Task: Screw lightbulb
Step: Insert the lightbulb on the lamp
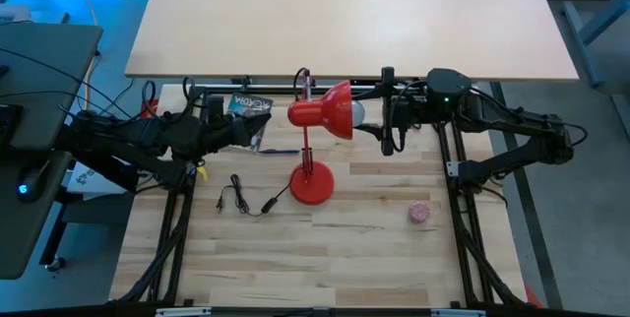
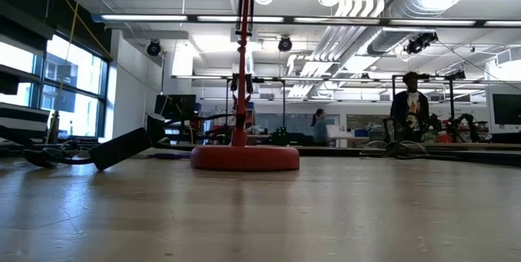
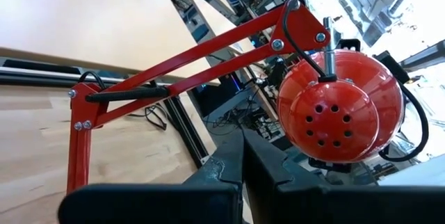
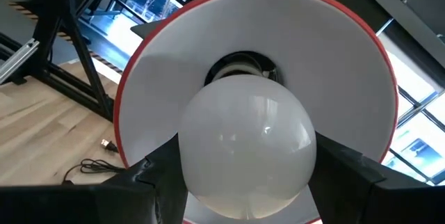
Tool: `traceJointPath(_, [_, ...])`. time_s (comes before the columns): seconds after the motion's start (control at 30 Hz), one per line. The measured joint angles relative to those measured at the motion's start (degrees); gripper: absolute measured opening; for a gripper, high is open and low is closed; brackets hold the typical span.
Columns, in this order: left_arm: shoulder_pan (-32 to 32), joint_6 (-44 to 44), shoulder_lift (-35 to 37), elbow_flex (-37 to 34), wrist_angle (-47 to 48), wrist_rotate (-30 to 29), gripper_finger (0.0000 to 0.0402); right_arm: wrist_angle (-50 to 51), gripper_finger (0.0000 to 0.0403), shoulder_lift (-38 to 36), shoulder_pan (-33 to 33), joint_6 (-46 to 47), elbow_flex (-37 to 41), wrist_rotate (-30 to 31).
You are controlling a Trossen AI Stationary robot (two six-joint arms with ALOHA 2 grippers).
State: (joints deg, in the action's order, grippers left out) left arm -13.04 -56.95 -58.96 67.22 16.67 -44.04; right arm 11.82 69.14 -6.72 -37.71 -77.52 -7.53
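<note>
We are gripping lightbulb [image 4: 243, 147] in half-open right claw [image 4: 243, 182], bulb base seated inside lamp shade [image 4: 334, 64] straight ahead. Keeping axis aligned, turning gently, not squeezing. Left claw [image 3: 240, 175] shut, empty, behind shade.

- I see the table [image 1: 374, 258] as pale wood planks, matt, with visible grain.
- The lamp shade [image 3: 341, 109] looks like glossy red-painted metal to me; its inside [image 4: 334, 64] is smooth white.
- The lightbulb [image 4: 247, 147] reads as smooth, frosted white with a soft sheen.
- My right tool [image 4: 247, 182] has matt black fingers [image 4: 354, 172].
- The pink ball [image 1: 421, 213] looks dull and slightly rough.
</note>
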Motion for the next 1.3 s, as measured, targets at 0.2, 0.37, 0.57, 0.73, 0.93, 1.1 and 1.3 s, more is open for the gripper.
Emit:
traceJointPath(0.2, [0.00,-0.01,0.00,0.00,0.15,-0.27,0.0000,0.00,0.0228,0.31,0.02,-1.34,-0.02,0.12])
traceJointPath(0.37, [0.00,0.02,0.00,0.02,0.19,-1.15,0.0000,-0.12,0.0228,0.90,0.02,-0.28,-0.11,0.58])
traceJointPath(0.57, [0.00,2.26,0.40,0.02,0.30,0.79,0.0000,0.04,0.0228,0.72,0.02,0.21,-0.09,0.66])
traceJointPath(0.73, [0.00,6.76,1.87,0.02,0.24,4.90,0.0000,0.29,0.0228,0.70,0.04,0.13,-0.09,1.56])
traceJointPath(0.93, [-0.13,15.98,3.93,0.07,-0.63,5.87,0.0000,0.56,0.0228,0.66,0.07,-0.74,-0.09,4.39])
traceJointPath(1.1, [0.66,18.78,3.60,0.09,-3.31,7.05,0.0000,0.64,0.0228,0.66,0.07,-0.75,-0.09,4.48])
traceJointPath(1.3, [2.73,18.23,2.21,0.09,-8.16,12.73,0.0000,0.74,0.0228,0.66,0.04,-1.26,-0.09,4.48])
